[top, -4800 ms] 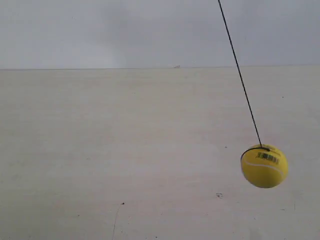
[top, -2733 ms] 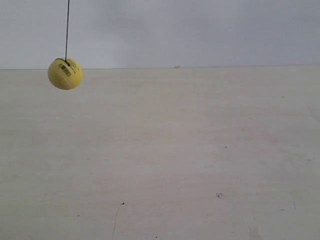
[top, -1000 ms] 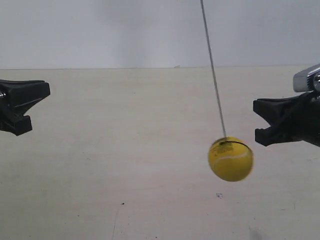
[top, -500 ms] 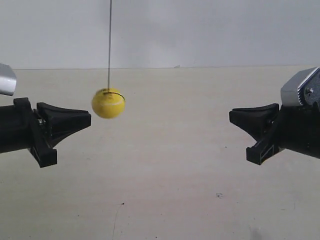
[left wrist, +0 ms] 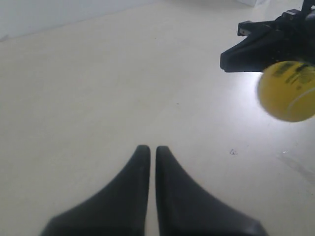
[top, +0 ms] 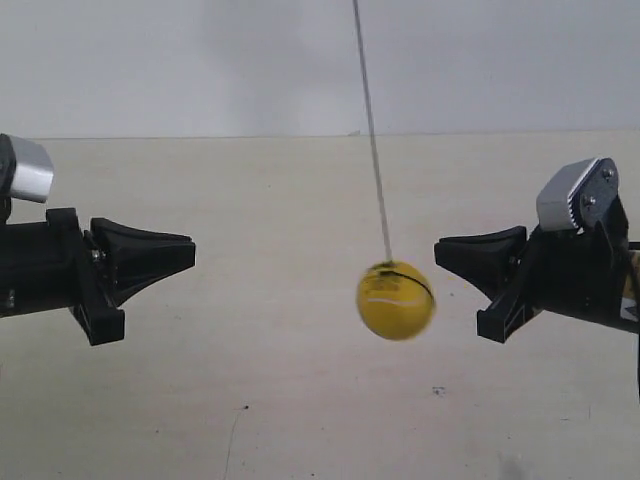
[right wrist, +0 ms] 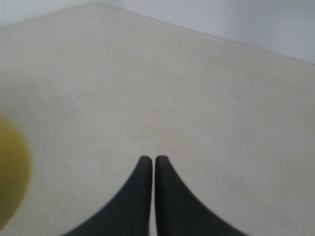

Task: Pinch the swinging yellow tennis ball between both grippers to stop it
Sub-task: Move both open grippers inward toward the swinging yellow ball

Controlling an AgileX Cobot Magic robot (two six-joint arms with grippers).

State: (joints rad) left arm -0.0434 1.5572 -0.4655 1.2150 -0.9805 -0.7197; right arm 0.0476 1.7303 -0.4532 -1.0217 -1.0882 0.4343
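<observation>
The yellow tennis ball hangs blurred on its black string in the gap between the two arms, touching neither. My left gripper is the one at the exterior view's left; its black wedge jaws are shut and hold nothing. My right gripper, at that view's right, is also shut and empty. The ball is much closer to the right gripper's tip. In the left wrist view the ball shows just beneath the right gripper. It is a yellow blur at the right wrist view's edge.
A pale cream tabletop lies under everything, with a few small dark specks. A plain white wall stands behind the table's far edge.
The ball has swung from beside the left gripper's tip across and down toward the right gripper. Both grippers have moved a little inward, narrowing the gap.
</observation>
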